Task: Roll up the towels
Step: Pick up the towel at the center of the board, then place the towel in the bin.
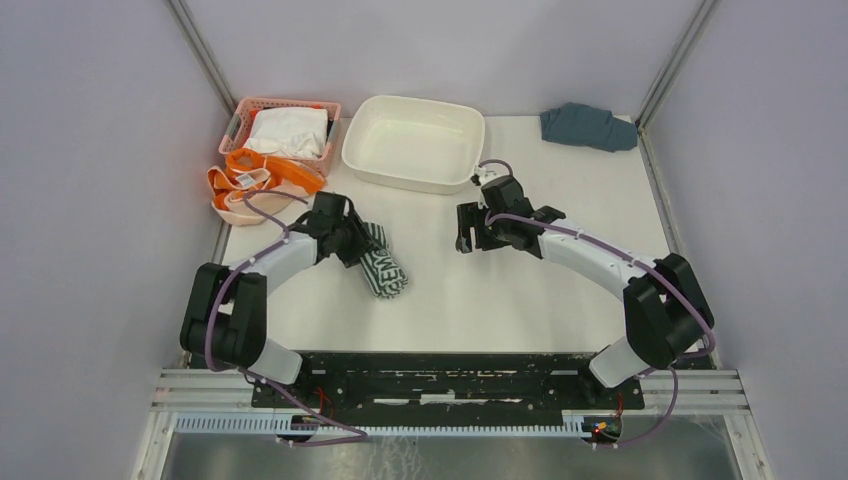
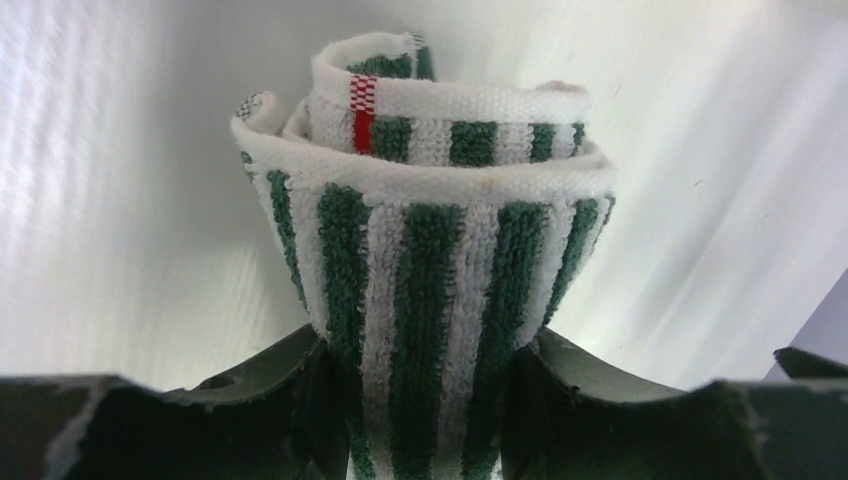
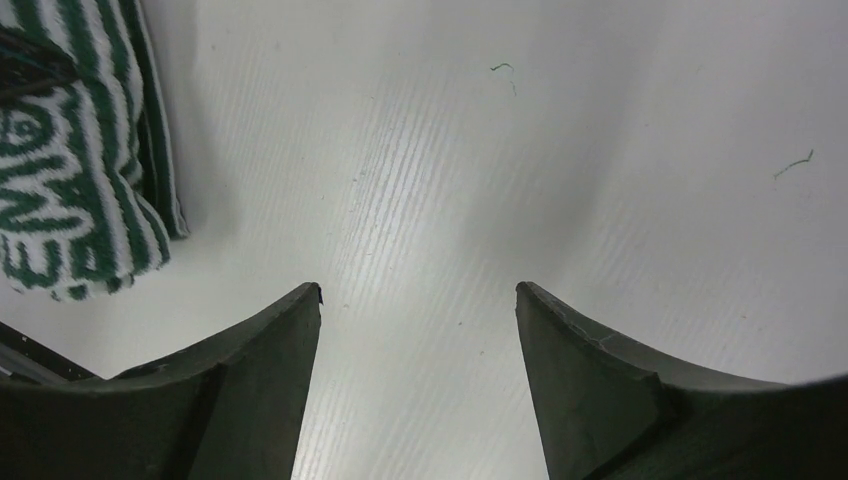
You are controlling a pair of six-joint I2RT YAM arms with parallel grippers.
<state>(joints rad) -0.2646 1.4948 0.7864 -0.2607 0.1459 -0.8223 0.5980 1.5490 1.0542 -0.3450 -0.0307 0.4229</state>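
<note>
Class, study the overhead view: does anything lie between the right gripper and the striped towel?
Nothing visible does. Only white table surface separates the open right gripper from the green-and-white striped towel, which the left gripper holds.

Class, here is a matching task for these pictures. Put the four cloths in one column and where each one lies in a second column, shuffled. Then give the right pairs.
Cloths
1. striped towel
2. orange towel
3. white cloth
4. blue-grey cloth

Places
A. inside the pink basket
B. far right corner of the table
C. rolled up, gripped by the left gripper
D. in a loose, unrolled heap beside the basket

Pairs: 1-C, 2-D, 3-A, 4-B
</note>
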